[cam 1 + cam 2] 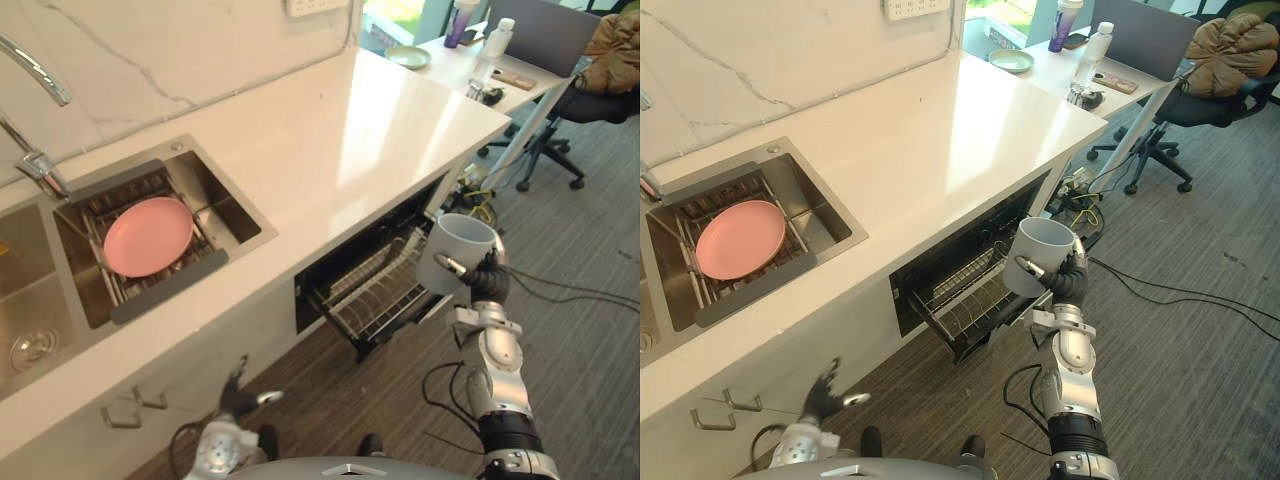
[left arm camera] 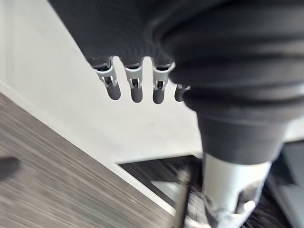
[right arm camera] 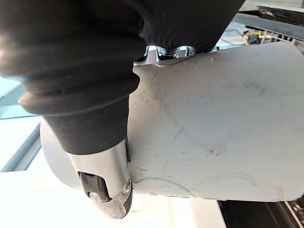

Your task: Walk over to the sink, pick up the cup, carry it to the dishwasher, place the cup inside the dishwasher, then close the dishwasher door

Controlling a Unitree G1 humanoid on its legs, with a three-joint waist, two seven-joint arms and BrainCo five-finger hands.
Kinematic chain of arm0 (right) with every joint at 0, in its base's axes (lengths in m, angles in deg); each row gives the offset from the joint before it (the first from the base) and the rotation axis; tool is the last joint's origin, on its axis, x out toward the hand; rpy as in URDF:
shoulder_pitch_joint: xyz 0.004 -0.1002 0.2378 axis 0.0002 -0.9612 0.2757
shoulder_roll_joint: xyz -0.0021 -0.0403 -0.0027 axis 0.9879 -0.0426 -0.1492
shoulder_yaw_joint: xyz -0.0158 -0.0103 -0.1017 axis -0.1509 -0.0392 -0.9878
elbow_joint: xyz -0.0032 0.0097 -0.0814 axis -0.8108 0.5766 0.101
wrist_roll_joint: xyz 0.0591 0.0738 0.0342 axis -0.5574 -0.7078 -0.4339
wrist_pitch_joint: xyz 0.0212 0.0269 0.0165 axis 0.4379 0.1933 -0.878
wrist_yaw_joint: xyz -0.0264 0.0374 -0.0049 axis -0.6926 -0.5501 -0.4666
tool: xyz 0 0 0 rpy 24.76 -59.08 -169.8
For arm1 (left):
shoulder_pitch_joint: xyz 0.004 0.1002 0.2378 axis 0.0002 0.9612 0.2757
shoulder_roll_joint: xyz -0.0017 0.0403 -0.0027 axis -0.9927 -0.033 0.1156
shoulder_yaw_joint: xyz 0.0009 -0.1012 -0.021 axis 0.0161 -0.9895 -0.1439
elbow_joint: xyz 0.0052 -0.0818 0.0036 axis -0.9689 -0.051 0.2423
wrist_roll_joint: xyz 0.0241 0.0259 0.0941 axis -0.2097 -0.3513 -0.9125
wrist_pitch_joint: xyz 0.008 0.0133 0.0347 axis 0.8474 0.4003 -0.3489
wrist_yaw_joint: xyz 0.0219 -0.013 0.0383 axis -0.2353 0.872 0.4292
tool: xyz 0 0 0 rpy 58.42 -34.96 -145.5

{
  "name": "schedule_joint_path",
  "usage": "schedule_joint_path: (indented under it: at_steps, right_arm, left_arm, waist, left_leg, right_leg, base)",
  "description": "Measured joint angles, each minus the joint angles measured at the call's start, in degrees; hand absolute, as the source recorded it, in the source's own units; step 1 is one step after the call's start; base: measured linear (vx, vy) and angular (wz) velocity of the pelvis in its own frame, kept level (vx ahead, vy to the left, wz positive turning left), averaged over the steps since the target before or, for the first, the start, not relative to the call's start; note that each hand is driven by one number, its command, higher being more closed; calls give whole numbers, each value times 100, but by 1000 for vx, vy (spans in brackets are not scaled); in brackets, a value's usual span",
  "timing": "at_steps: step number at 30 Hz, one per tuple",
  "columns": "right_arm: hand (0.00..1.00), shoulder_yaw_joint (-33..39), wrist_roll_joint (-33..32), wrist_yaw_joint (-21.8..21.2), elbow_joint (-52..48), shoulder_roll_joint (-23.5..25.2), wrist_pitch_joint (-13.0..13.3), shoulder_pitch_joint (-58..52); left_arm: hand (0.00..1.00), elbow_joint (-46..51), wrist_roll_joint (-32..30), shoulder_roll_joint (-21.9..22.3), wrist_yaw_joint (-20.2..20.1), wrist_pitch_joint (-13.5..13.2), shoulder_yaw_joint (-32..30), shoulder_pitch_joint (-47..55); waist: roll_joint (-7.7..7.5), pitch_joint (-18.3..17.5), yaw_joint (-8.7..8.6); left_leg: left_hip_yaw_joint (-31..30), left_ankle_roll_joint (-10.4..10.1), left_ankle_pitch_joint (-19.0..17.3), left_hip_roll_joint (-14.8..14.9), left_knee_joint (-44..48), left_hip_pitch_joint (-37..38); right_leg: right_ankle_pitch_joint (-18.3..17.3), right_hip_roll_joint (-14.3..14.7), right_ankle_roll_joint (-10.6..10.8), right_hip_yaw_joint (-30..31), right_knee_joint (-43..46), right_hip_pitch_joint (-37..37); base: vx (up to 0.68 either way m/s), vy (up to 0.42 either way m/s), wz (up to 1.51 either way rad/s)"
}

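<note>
My right hand (image 1: 487, 278) curls round the grey cup (image 1: 455, 250), held upright beside the right end of the pulled-out rack (image 1: 375, 300) of the open dishwasher (image 1: 340, 268), with open floor (image 1: 590, 340) to my right. Above runs the white counter (image 1: 330, 150); the sink (image 1: 225, 203) at its left end holds a pink plate (image 1: 148, 236). My left hand (image 1: 825, 392) hangs low, fingers straight, holding nothing.

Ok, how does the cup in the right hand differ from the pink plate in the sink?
The cup is grey and deep, while the pink plate is flat. The right hand holds the cup in the air, mouth up, by the pulled-out dishwasher rack. The pink plate lies on the drainer in the sink, with no hand touching it. Both look empty.
</note>
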Motion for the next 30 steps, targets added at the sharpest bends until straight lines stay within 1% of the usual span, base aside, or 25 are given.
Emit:
schedule_joint_path:
  at_steps: [1,2,4,5,6,7,8,9,10,11,12,14,17,18,19,22,23,26,27,28,30]
  right_arm:
    - [100,-20,72,2,24,19,-21,-26]
    - [100,-89,228,9,137,59,-95,-55]
    - [100,-152,382,26,293,123,-125,-56]
    - [100,-204,602,85,421,219,-124,-49]
    - [100,-227,675,115,457,242,-125,-50]
    - [100,-247,774,145,485,250,-128,-49]
    - [100,-241,902,163,514,249,-128,-44]
    - [100,-239,988,193,547,248,-128,-40]
    - [100,-228,1102,231,677,243,-138,-7]
    - [100,-207,1240,253,783,227,-172,18]
    - [100,-208,1292,253,877,214,-192,69]
    - [100,-208,1436,260,1197,132,-241,386]
    - [100,-232,1654,352,1599,-57,-242,833]
    - [100,-231,1655,403,1609,-73,-241,868]
    - [100,-232,1654,497,1644,-124,-231,972]
    - [100,-228,1649,682,1824,-363,-232,1202]
    - [100,-229,1648,718,1828,-402,-232,1231]
    - [100,-231,1651,788,2146,-534,-255,1509]
    - [100,-235,1651,859,2283,-541,-291,1572]
    - [100,-239,1656,897,2344,-563,-344,1608]
    - [100,-270,1661,934,2466,-667,-384,1689]
  left_arm:
    - [0,-118,34,24,68,37,-220,-53]
    - [0,-499,175,32,219,69,-635,-231]
    - [0,-782,370,40,264,114,-1047,-335]
    - [0,-1133,506,8,208,265,-1422,-360]
    - [0,-1313,581,-8,155,408,-1524,-357]
    - [0,-1609,752,-12,-23,726,-1687,-355]
    - [0,-1939,1054,-13,-362,1193,-1859,-319]
    - [0,-2072,1248,-29,-538,1425,-1936,-284]
    - [0,-2245,1564,-83,-804,1777,-2052,-164]
    - [0,-2293,1801,-91,-940,2023,-2171,-43]
    - [0,-2301,1835,-99,-984,2102,-2200,1]
    - [0,-2323,1922,-37,-1090,2313,-2352,3]
    - [0,-2338,2218,-30,-1338,2502,-2399,-84]
    - [0,-2337,2265,-23,-1384,2513,-2441,-87]
    - [0,-2337,2361,17,-1403,2516,-2595,-103]
    - [0,-2339,2373,30,-1449,2523,-2596,-166]
    - [0,-2340,2419,28,-1482,2537,-2596,-180]
    - [0,-2342,2753,27,-1687,2575,-2594,-244]
    - [0,-2343,2834,27,-1760,2553,-2593,-273]
    - [0,-2350,2843,28,-1750,2397,-2581,-302]
    - [0,-2331,2803,30,-1638,2125,-2567,-361]
  waist:
    - [-12,21,7]
    - [-35,89,64]
    - [-59,110,132]
    - [-78,127,147]
    - [-84,143,147]
    - [-96,177,155]
    - [-114,233,168]
    - [-131,258,171]
    - [-160,300,170]
    - [-180,337,178]
    - [-186,347,192]
    - [-158,461,291]
    - [-115,725,379]
    - [-117,760,404]
    - [-120,889,435]
    - [-106,1160,464]
    - [-106,1187,473]
    - [-92,1421,484]
    - [-89,1493,508]
    - [-79,1535,569]
    - [-57,1560,623]
  left_leg:
    - [-40,-1,15,0,-10,-5]
    - [-130,-4,34,1,-15,0]
    - [-165,-11,51,0,-30,-4]
    - [-197,-10,78,-5,-92,9]
    - [-208,-8,90,-8,-115,15]
    - [-218,-8,91,-9,-119,14]
    - [-244,-8,91,-12,-119,4]
    - [-267,-8,92,-13,-119,-6]
    - [-332,-13,97,-13,-118,-27]
    - [-391,-24,109,-13,-119,-54]
    - [-415,-30,123,-13,-119,-76]
    - [-479,-42,175,3,-104,-241]
    - [-531,-85,247,29,-103,-390]
    - [-537,-93,253,35,-107,-414]
    - [-543,-102,270,46,-109,-424]
    - [-634,-95,341,52,-117,-531]
    - [-646,-99,370,57,-121,-583]
    - [-683,-112,447,69,-122,-696]
    - [-691,-119,455,76,-122,-703]
    - [-708,-123,464,88,-122,-744]
    - [-734,-128,515,103,-121,-875]
  right_leg:
    - [-13,0,-7,-44,8,12]
    - [-42,0,-8,-127,17,64]
    - [-53,0,7,-152,47,62]
    - [-70,1,25,-183,80,58]
    - [-81,-1,23,-194,99,58]
    - [-91,-5,19,-201,125,53]
    - [-105,-8,19,-201,141,48]
    - [-112,-6,19,-201,144,48]
    - [-142,-2,-4,-194,163,49]
    - [-185,1,-21,-116,187,42]
    - [-198,2,-21,-72,200,25]
    - [-220,8,-40,-66,290,-140]
    - [-234,21,-83,-83,377,-289]
    - [-242,25,-100,-82,390,-319]
    - [-248,30,-126,-80,419,-340]
    - [-272,31,-151,-89,486,-430]
    - [-279,31,-158,-89,502,-485]
    - [-276,53,-163,-76,530,-578]
    - [-275,62,-164,-76,531,-582]
    - [-273,70,-171,-63,543,-637]
    - [-257,86,-193,-62,557,-770]
  base:
    - [-14,-5,32]
    - [-16,-4,27]
    - [-2,7,16]
    - [22,12,11]
    - [35,14,10]
    - [31,9,9]
    - [33,9,11]
    - [41,7,19]
    - [45,8,28]
    - [40,10,29]
    - [14,10,24]
    - [-20,4,13]
    - [-61,1,10]
    - [-59,5,2]
    - [-60,3,4]
    - [-67,5,12]
    - [-66,8,13]
    - [-45,-1,10]
    - [0,0,0]
    - [0,0,0]
    - [2,-11,4]
